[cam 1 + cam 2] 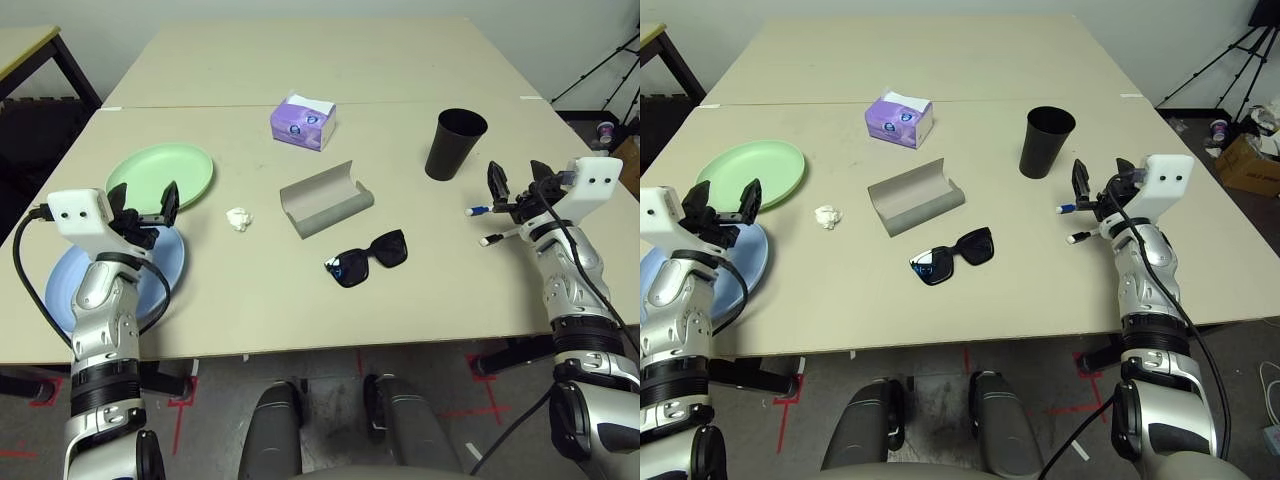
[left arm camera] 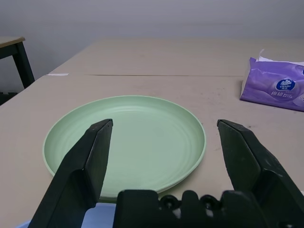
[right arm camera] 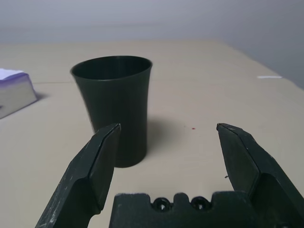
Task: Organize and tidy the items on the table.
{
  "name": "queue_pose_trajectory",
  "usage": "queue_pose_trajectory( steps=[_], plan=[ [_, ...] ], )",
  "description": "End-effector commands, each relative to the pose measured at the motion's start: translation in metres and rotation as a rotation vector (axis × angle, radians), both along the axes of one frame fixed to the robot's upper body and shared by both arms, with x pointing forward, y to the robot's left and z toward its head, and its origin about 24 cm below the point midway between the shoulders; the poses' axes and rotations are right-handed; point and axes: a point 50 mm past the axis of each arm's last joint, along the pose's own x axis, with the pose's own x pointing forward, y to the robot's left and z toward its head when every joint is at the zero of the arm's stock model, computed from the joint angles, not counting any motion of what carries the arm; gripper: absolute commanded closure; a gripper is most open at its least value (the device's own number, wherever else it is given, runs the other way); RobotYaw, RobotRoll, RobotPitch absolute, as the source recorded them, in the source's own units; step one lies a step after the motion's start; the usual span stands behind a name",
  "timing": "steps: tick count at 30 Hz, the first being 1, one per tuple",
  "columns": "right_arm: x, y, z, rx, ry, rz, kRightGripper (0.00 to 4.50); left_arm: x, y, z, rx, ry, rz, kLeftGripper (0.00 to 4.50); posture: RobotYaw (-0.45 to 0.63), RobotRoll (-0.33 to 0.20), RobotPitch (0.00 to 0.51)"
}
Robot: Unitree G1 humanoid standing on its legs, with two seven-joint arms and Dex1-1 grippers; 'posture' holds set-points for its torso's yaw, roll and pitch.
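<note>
Clutter lay scattered across the large pale beige bench point(image 1: 330, 60) as we looked down over our two silver forearms. Our left gripper point(image 1: 150, 212) stood wide and held nothing, hovering over the near left part of the bench, where a light blue round plate point(image 1: 160, 275) lay partly under our arm. Just beyond it sat a light green round plate point(image 2: 126, 142), squarely ahead of the spread black fingers point(image 2: 88, 161) in the left wrist view. A small crumpled white tissue point(image 1: 239, 219) lay just to the right of the plates. At mid-bench a grey oblong glasses case point(image 1: 325, 200) lay open, its hollow side up, and black sunglasses point(image 1: 368, 258) lay nearer to us, close by it. Farther back stood a purple pack of tissues point(image 1: 302, 121).

On the right, our right gripper point(image 1: 515, 185) also stood wide and empty, above two white pens point(image 1: 492, 238), one with a blue tip, that lay on the bench near its fingers. A black tapered cup point(image 3: 114, 107) stood upright just beyond, apart from the gripper. A black tripod point(image 1: 1230, 50) stood on the floor past the far right corner.
</note>
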Motion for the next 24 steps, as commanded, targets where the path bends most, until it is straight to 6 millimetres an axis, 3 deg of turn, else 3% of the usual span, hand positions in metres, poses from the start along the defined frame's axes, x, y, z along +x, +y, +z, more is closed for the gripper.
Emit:
queue_pose_trajectory(
  steps=[1,6,13,24],
  plan=[
    [-0.008,-0.002,0.009,-0.019,-0.019,0.051,0.03,-0.001,0.004,-0.001,-0.002,0.017,0.004,0.0,0.0,0.0,0.131],
    [-0.011,0.006,0.011,-0.072,-0.039,0.194,0.03,-0.001,0.004,-0.001,0.002,0.021,0.001,0.0,0.0,0.0,0.128],
    [-0.017,0.045,0.003,-0.276,0.013,0.706,0.03,0.001,-0.002,-0.002,-0.002,0.018,-0.014,0.0,0.01,0.0,0.126],
    [-0.015,0.073,0.02,-0.442,-0.048,1.1,0.03,-0.005,-0.004,-0.002,0.003,0.021,-0.012,0.0,0.04,0.0,0.132]
  ],
)
